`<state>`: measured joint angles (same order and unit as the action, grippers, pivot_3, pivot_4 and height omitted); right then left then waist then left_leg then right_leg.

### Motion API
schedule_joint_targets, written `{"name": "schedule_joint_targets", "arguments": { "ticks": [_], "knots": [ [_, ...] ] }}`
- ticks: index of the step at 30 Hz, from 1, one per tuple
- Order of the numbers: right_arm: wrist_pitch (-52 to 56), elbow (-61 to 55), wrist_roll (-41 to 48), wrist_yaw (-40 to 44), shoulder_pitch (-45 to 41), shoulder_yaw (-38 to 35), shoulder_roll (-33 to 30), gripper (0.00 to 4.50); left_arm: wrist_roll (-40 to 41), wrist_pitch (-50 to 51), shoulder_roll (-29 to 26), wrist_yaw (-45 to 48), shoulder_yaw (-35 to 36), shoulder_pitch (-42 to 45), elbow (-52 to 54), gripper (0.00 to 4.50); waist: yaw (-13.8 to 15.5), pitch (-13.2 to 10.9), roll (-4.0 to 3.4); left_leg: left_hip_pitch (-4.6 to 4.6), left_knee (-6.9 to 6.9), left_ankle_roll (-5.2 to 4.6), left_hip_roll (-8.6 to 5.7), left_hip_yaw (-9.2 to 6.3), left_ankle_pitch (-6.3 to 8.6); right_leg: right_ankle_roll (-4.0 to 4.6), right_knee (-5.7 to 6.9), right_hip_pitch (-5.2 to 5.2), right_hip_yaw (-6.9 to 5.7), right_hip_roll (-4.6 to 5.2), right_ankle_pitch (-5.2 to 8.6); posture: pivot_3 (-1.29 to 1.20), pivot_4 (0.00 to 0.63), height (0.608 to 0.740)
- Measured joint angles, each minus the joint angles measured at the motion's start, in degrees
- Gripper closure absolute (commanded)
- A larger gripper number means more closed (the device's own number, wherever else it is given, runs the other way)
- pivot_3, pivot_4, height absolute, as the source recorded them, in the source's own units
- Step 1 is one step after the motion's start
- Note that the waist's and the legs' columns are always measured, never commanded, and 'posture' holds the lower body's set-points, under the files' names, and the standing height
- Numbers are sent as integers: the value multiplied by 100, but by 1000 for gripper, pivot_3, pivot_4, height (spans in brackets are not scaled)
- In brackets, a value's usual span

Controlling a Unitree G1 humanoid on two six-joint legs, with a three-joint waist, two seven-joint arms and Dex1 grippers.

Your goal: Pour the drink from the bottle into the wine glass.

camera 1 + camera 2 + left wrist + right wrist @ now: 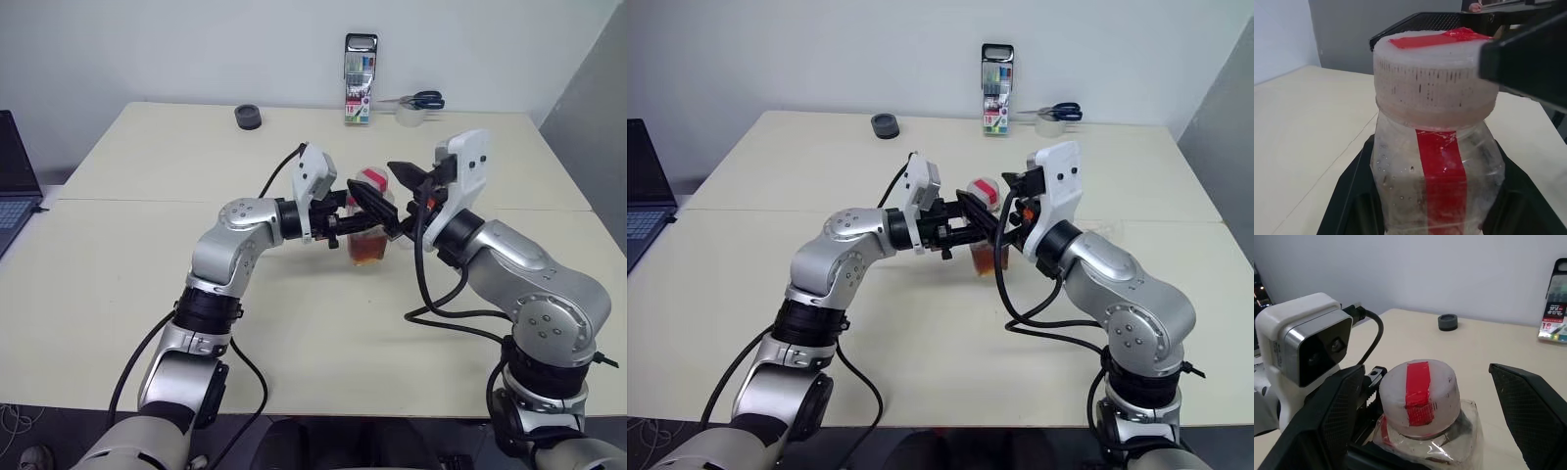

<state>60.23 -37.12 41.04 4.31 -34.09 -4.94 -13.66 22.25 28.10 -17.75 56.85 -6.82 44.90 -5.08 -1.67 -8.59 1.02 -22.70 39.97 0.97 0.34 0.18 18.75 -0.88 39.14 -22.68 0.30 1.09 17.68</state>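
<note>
My left gripper (384, 221) is shut on the body of the bottle (370, 240) and holds it upright a little above the table (147, 294), near the middle. The drink (368, 253) fills the bottle's lower part, reddish-brown. The left wrist view has the bottle (1435, 186) with its red strip between my two black fingers (1352, 200). My right gripper (1425, 369) stands open, one finger on each side of the white cap (1420, 391) with red tape, apart from it. The wine glass is partly hidden from view.
A laptop (15, 186) sits at the far left. At the table's back edge are a black round object (249, 117), an upright pack of markers (360, 78) and blue-handled scissors (423, 99). A grey wall panel stands on the right.
</note>
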Motion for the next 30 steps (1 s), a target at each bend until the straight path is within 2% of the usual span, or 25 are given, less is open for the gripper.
{"name": "schedule_joint_targets", "arguments": {
  "ticks": [2, 5, 7, 16, 20, 24, 28, 30],
  "knots": [
    [-23, 1, -1, -31, 0, -1, 13, 1042, 0, 0, 3, 0, 0, 2, 0, 2622, 0, 0, 0, 0, 0, 0, 0, 0, 0, 0, 1, 0, 0, 0, 0, 0, 150, 740],
    [-53, -2, 12, -8, 17, 20, 3, 2133, -1, 1, 13, -4, -4, 9, -12, 2622, 0, 0, 0, 0, 0, 0, 0, 0, 0, 0, 1, 0, 0, 0, 0, 0, 150, 740],
    [-101, -10, 15, 34, 48, 61, -14, 2643, -2, 6, 17, -2, -11, 19, -35, 2622, 0, 0, 0, 0, 0, 0, 0, 0, 0, 0, 0, 0, 0, 0, 0, 0, 150, 740],
    [-336, 40, -45, 245, 77, 168, -220, 2631, 75, 160, -1, 6, -8, 41, 21, 2622, -1, 0, 0, 0, 1, 0, 0, 1, 0, 0, 1, 0, 1, 0, 0, 0, 150, 740],
    [-291, 428, 509, 1056, -282, -29, -709, 2631, 272, 312, -254, 252, 36, 62, 274, 2622, -7, -1, -1, 0, 0, 0, 0, 0, 0, 0, 2, -1, -1, 0, 0, 0, 150, 740],
    [-209, 960, 1161, 2318, -805, -71, -1321, 2631, 748, 750, -775, 820, 103, 40, 870, 2622, -17, -4, -8, 1, -1, -1, 0, 0, 0, 0, -2, 0, -1, 0, 0, 0, 150, 740],
    [12, 1519, 1730, 3076, -1277, -73, -1530, 2631, 1326, 1227, -1060, 1210, 269, 45, 1163, 2622, -14, -5, -8, 1, 2, -3, 0, -3, 1, 0, 0, 3, -3, 0, 0, 0, 150, 740],
    [91, 1633, 1863, 3252, -1354, -52, -1657, 1906, 1342, 1224, -1097, 1344, 237, 74, 1148, 2622, 2, -5, -8, 0, 4, -3, 0, -4, 1, 0, -3, 5, -4, 1, 0, 0, 150, 740]
  ]
}}
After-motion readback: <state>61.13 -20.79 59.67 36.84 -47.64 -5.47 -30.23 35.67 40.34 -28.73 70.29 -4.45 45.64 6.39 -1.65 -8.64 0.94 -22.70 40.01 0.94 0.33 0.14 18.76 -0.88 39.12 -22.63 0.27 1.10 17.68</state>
